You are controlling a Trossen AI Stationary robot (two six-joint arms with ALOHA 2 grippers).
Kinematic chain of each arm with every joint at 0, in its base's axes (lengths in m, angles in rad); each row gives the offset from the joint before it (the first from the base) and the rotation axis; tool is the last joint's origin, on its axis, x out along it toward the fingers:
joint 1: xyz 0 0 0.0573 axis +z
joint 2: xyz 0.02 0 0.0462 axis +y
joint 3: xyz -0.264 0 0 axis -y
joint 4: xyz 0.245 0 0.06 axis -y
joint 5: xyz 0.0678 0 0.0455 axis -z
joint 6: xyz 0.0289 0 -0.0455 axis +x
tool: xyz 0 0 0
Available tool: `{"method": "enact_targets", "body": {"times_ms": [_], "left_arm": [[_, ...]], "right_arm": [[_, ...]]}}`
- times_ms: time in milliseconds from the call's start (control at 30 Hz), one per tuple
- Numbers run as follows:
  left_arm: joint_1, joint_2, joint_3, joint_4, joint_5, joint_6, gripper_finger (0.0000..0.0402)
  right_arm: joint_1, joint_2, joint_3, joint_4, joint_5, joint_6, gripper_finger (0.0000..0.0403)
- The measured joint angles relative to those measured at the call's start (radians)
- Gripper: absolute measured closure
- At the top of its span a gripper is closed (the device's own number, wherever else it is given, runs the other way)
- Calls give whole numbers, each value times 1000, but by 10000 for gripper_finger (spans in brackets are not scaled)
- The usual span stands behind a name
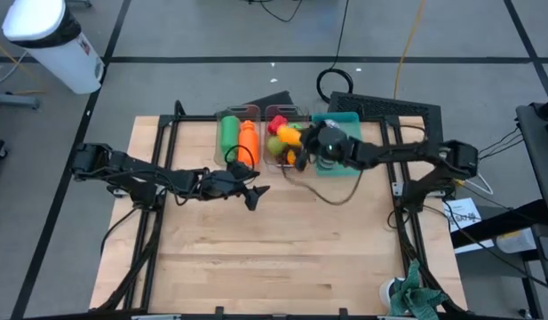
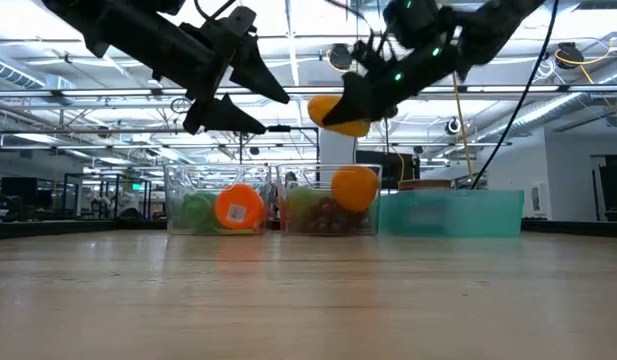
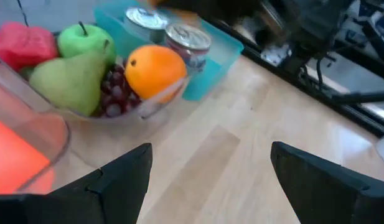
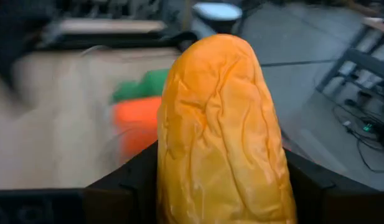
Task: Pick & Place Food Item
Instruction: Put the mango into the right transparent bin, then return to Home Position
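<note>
Right gripper is pinching the bread roll between its fingers, up in the air over the clear bin with the orange, pear, apple and grapes; teal tray just beside that bin; left gripper hangs nearby over bare table, fingers spread, holding nothing.

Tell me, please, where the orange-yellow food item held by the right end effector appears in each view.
High view: orange-yellow food item above the clear fruit bin, upper middle.
Low view: top centre, in the air over that bin.
Left wrist view: not clearly visible; bin shows.
Right wrist view: fills the centre.
</note>
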Motion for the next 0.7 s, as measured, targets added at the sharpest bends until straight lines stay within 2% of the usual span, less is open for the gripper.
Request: {"method": "enact_targets", "body": {"times_ms": [200, 300, 467, 700], "left_arm": [[0, 1, 0, -2, 3, -3, 62], [-2, 1, 0, -2, 4, -5, 62], [-1, 1, 0, -3, 3, -5, 62], [6, 1, 0, -3, 2, -7, 62]], "right_arm": [[-137, 117, -1, 147, -101, 38, 157], [-164, 168, 0, 175, -96, 20, 143], [-177, 208, 0, 153, -101, 9, 117], [-140, 172, 0, 133, -67, -7, 72]]}}
